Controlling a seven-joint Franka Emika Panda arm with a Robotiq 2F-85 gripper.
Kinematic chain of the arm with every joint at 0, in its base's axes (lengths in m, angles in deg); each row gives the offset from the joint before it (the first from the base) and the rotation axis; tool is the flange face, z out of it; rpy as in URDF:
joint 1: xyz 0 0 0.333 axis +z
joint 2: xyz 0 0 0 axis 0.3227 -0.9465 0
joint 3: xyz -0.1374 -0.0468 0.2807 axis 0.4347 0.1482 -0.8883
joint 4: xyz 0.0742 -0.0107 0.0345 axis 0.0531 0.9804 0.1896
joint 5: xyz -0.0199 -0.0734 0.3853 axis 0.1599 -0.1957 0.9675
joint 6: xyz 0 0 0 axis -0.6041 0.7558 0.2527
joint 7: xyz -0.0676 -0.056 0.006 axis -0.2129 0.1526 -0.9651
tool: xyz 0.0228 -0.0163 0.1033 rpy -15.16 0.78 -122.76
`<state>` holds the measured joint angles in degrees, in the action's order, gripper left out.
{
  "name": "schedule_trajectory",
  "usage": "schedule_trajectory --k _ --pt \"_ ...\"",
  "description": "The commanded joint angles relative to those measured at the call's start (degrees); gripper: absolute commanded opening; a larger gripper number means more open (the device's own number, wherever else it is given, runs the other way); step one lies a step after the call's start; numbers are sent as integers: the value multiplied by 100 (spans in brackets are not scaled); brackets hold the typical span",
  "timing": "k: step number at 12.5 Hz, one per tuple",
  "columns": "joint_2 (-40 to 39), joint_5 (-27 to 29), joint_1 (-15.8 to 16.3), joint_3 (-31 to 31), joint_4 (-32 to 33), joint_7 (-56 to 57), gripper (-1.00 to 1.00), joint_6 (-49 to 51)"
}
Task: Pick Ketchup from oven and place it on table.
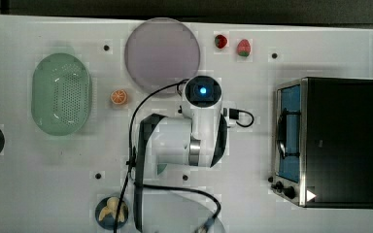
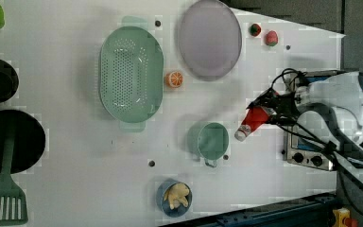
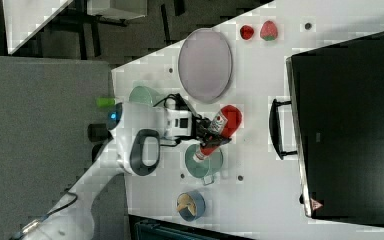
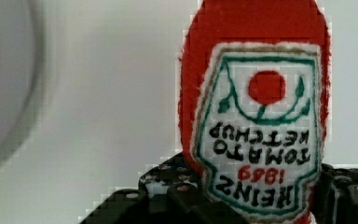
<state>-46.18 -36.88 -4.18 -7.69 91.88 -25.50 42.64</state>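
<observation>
My gripper (image 2: 268, 112) is shut on the Ketchup (image 2: 255, 119), a red bottle with a white cap (image 2: 241, 134). The bottle hangs tilted above the white table (image 1: 39, 170), cap end lowest. In the right view the Ketchup (image 3: 226, 122) sits between my gripper (image 3: 206, 131) and the oven (image 3: 350, 125), well apart from the oven's handle (image 3: 277, 127). The wrist view shows the white-and-green label (image 4: 261, 126) close up, with a black finger (image 4: 168, 196) on either side. In the top view the arm (image 1: 201, 121) covers the bottle, and the oven (image 1: 337, 141) stands at the top view's right.
A teal cup (image 2: 212, 140) stands just beside the bottle's cap. A green colander (image 1: 60, 94), a lilac plate (image 1: 162, 53), an orange half (image 1: 119, 97), two strawberries (image 1: 220, 41) and a blue bowl with banana (image 1: 110, 212) lie around. Black pans (image 2: 9, 139) and a spatula (image 2: 2, 198) sit at the left view's left.
</observation>
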Motion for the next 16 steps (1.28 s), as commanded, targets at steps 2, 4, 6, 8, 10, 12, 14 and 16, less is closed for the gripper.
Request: schedule_trajectory --k 2,4,6,8,10,12,14,16 --pt "-278 -9 -15 -73 -37 -207 78 -346" --pt "-266 12 -16 -59 -54 -210 100 -437" --pt "32 12 -22 -18 -145 -211 100 -279" --pt "586 12 -25 35 -441 -212 100 199" --pt "1203 9 -28 70 -959 -212 100 987" --pt "1692 -57 -28 81 -1697 -211 100 1665" --pt "1926 -261 -26 76 -2496 -211 100 2197" --pt "1977 -552 -28 88 -3192 -211 100 2956"
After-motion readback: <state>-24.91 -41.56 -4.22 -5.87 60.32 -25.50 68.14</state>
